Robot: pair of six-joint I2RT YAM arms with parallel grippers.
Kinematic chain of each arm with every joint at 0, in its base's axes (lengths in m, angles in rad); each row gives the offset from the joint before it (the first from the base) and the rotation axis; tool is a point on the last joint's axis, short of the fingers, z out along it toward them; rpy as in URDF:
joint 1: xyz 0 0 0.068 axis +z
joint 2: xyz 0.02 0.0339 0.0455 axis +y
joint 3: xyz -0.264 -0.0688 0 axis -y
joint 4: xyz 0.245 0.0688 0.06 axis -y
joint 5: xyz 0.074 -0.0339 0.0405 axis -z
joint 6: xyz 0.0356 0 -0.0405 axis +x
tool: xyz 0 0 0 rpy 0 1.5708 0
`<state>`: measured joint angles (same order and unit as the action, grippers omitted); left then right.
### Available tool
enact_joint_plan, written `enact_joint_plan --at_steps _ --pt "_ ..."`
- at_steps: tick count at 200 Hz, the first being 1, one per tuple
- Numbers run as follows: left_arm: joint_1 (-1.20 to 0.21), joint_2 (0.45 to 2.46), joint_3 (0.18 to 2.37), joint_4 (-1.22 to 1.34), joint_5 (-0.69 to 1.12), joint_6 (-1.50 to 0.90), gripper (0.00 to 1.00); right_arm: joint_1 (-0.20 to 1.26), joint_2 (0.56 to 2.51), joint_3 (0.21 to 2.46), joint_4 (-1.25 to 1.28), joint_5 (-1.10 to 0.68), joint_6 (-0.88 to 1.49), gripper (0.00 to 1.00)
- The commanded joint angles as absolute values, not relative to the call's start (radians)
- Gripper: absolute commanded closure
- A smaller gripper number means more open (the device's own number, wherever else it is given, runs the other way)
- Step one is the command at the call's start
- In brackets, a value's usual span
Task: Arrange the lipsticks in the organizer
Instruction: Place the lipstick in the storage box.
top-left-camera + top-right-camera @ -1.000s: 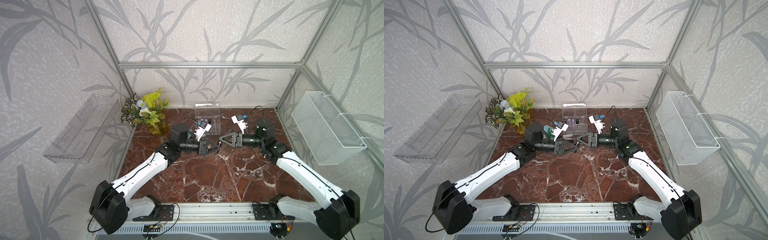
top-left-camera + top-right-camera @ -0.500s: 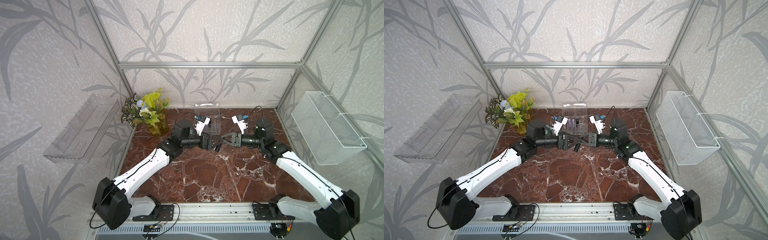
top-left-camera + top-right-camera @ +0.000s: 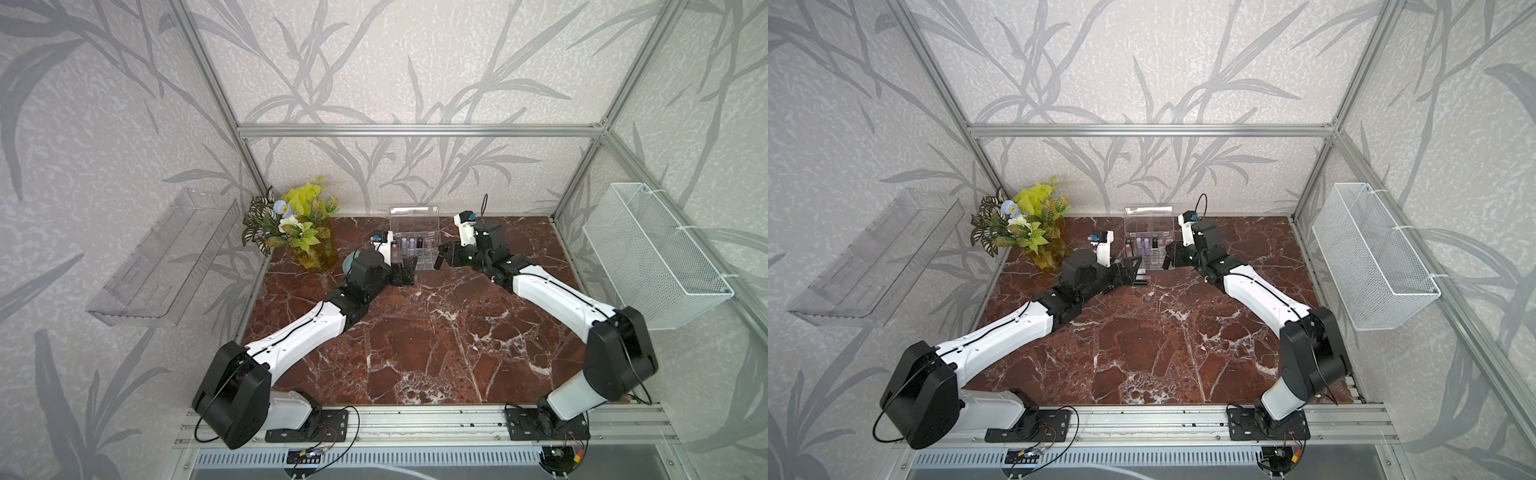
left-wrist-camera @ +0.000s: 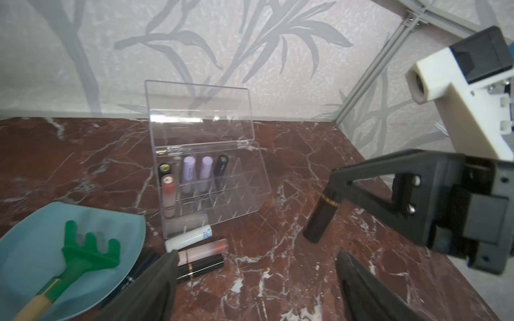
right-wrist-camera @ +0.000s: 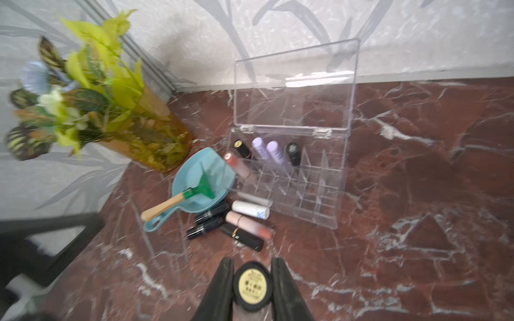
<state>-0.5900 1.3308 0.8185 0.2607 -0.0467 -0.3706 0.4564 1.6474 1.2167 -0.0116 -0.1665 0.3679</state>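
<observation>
Beside the clear acrylic grid organizer (image 5: 338, 194), my right gripper (image 5: 251, 262) clamps a black cylindrical lipstick (image 5: 252, 286); my left gripper (image 4: 256, 254) gapes empty. Tilted, it may snag a divider (image 5: 306, 159).

**Clutter left — room in front**

The raised lid (image 4: 200, 111) blocks the organizer (image 4: 250, 200) from behind. Standing lipsticks (image 4: 189, 172) fill its left rear cells; the rest are open from above. Loose lipsticks (image 5: 239, 222) crowd its front left corner, with the blue scoop (image 5: 192, 169) just beside them and the vase (image 5: 161, 144) farther left. The right gripper (image 5: 251, 262), clamped on a black lipstick (image 5: 251, 282), hangs just right of the organizer — the left gripper (image 4: 254, 258), jaws wide, is at its front left. The near marble table (image 3: 415, 353) lies bare.
</observation>
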Motion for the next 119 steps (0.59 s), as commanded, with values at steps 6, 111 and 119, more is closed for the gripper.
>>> enact_joint_plan --at_steps 6,111,119 --pt "-0.588 1.265 0.728 0.430 -0.210 -0.328 0.11 0.457 1.774 1.306 0.152 0.015 0.300 0.86" --pt "-0.581 1.159 0.587 0.493 -0.371 -0.321 0.14 0.465 2.098 1.630 0.177 0.094 0.253 0.88" --pt "-0.580 1.155 0.584 0.497 -0.372 -0.322 0.14 0.467 2.113 1.643 0.176 0.094 0.253 0.88"
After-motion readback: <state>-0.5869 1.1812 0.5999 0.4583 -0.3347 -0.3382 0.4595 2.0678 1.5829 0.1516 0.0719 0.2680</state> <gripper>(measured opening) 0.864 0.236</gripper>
